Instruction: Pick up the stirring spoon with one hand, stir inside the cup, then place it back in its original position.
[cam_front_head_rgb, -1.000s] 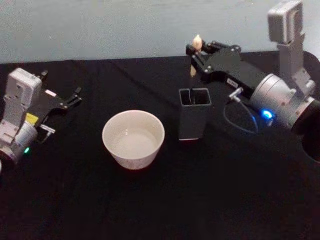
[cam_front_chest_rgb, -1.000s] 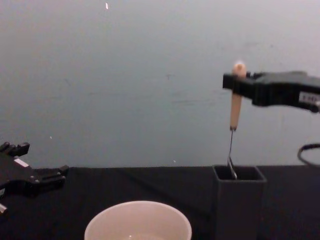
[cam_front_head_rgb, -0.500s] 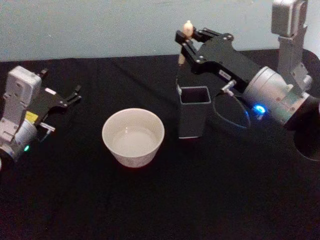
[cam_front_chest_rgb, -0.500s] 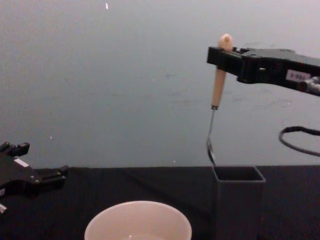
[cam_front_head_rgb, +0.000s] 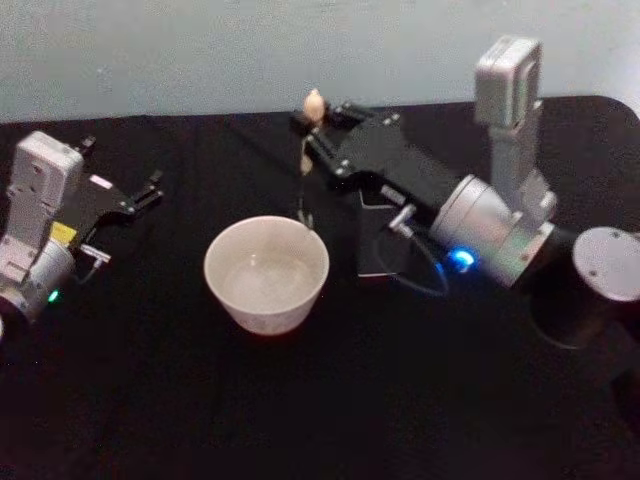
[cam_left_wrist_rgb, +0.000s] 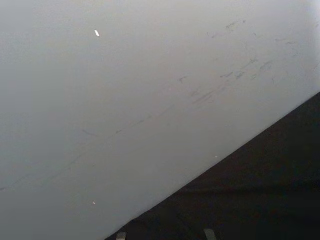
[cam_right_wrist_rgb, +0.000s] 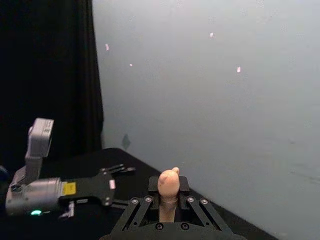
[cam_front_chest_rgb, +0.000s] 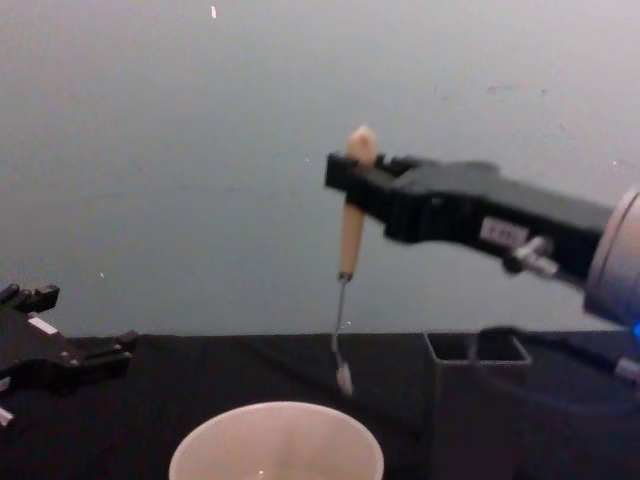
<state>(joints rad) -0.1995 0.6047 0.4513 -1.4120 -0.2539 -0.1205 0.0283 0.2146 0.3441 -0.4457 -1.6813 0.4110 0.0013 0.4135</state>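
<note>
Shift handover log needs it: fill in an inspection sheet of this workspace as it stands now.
Surface: black cloth-covered table, flat.
Job's things: cream-handled, silver-shafted stirring spoon hangs upright, its bowl just above the far rim of the wide cream-white cup, not yet dipped in.
Clutter: dark grey square holder stands to the cup's right.
Grippers: right pincer shut on the spoon's handle; left pincer open, parked at the table's left.
Cables: dark cable loops below the right wrist.
Surroundings: plain pale wall behind the table.
</note>
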